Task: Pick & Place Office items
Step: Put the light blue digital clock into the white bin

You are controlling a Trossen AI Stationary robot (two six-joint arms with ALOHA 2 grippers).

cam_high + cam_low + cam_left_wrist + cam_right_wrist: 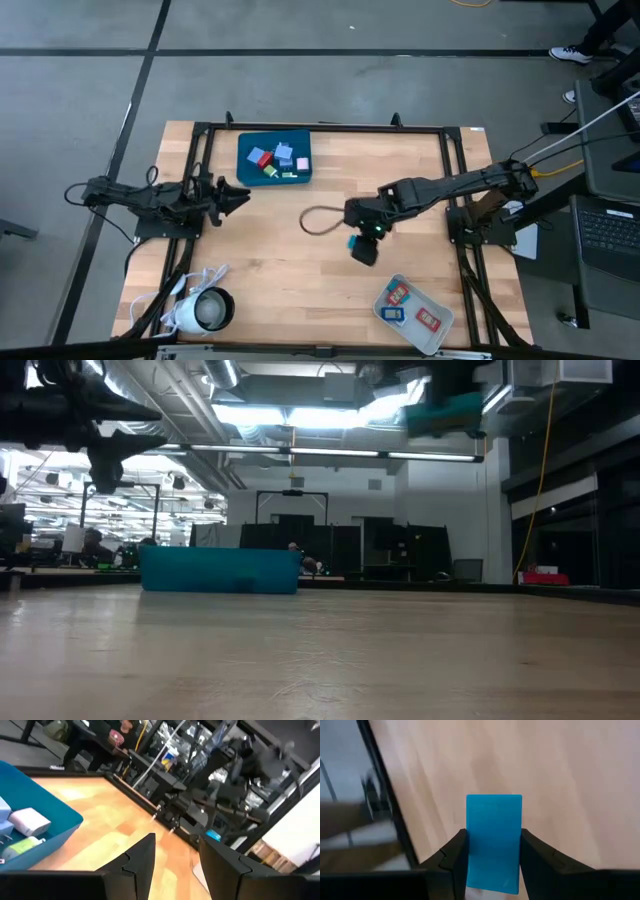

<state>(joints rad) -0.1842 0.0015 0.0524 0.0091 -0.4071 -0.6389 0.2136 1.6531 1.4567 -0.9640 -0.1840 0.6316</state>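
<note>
The teal tray (275, 158) on the far side of the table holds several tiny pieces: red, blue, pink, white (30, 820) and green (22, 847). The grey tray (413, 313) near the right front corner holds at least four more. My right gripper (362, 243) hovers over the table's middle, shut on a light blue piece (494, 840). In the low view that piece (450, 410) shows high above the table. My left gripper (235, 197) waits open at the table's left, short of the teal tray (50, 825). My right gripper pinches the light blue piece by its two long sides (470, 845), one finger (452, 862) on each. The fingers come from above, slanting down toward the table, and lie along the piece. It is lifted clear of the table, and its free end sticks out past the fingertips.
A dark cable loop (320, 220) sticks out to the left from my right arm's wrist. A white round corded device (200, 310) sits at the near left corner. Black frame rails (320, 128) run around the table's edges. Bare wood lies between the two trays.
</note>
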